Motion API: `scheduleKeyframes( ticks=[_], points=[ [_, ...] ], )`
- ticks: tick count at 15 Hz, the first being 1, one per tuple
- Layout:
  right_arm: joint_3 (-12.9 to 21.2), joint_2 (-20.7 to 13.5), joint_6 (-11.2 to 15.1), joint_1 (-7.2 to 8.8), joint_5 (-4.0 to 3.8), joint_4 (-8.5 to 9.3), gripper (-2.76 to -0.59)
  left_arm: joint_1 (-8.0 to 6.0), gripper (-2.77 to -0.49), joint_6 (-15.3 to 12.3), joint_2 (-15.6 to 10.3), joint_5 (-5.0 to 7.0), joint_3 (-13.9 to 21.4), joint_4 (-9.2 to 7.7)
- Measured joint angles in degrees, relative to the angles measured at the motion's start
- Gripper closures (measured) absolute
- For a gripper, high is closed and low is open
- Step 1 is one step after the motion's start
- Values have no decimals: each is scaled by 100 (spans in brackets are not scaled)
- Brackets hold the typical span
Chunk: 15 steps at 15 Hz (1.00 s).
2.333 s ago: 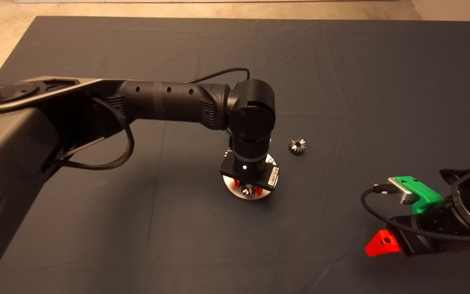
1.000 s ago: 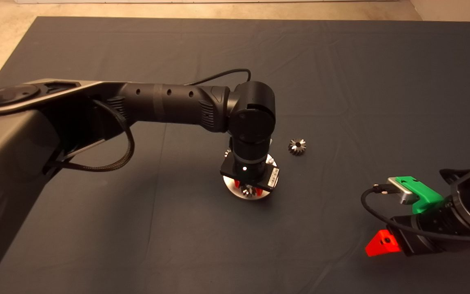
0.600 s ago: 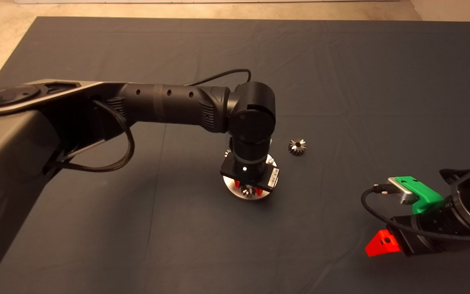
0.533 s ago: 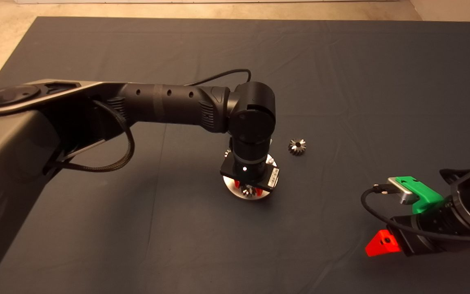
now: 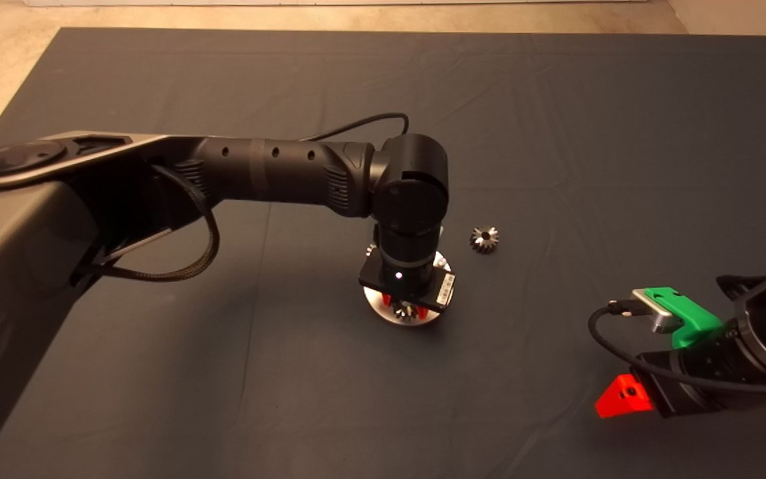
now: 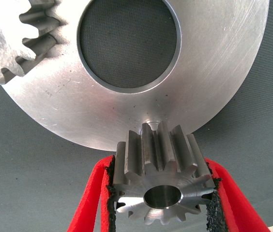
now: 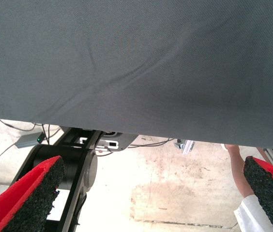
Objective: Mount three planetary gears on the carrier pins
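Planetary gear (image 6: 161, 181) sits pinched between the two black pads of the left gripper (image 6: 163, 200), flanks clamped, bore facing the wrist cam, so its axis runs roughly along the gripper's approach line, i.e. down toward the carrier disc (image 6: 78, 106) below. Directly beyond the gear, on the disc's near rim, a small raised nub shows just past the teeth, prob. the tip of a carrier pin (image 6: 152, 123); gear hides the rest, so can't tell whether bore is on the pin already or only hovering above it. That's the relation the next move hangs on: pin lies straight ahead of the fingertips, along the gear's axis, w/ little or no sideways offset visible, so I'd judge a straight push down that axis is what's needed, no reorienting. A 2nd gear (image 6: 10, 43) is on the disc across the centre hole from the gripper, well clear of the fingers. 3rd gear (image 5: 484, 239) lies loose on the mat (image 5: 556, 133), off to the side of the left gripper, apart from the disc. From overhead the left wrist stands near-vertical over the disc (image 5: 383, 313), covering most of it. Right gripper (image 5: 622, 397) waits at the mat's edge, fingers spread wide w/ nothing between, much farther from the disc; left arm is clearly the one placed for this insertion.
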Motion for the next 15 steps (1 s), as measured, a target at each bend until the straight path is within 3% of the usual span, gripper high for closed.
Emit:
scheduleKeyframes(
  ticks=[15],
  points=[
    [0, 0, 0, 0, 0, -2, -276, 35, -85, 2, -2, -17, 39, 121]
  ],
)
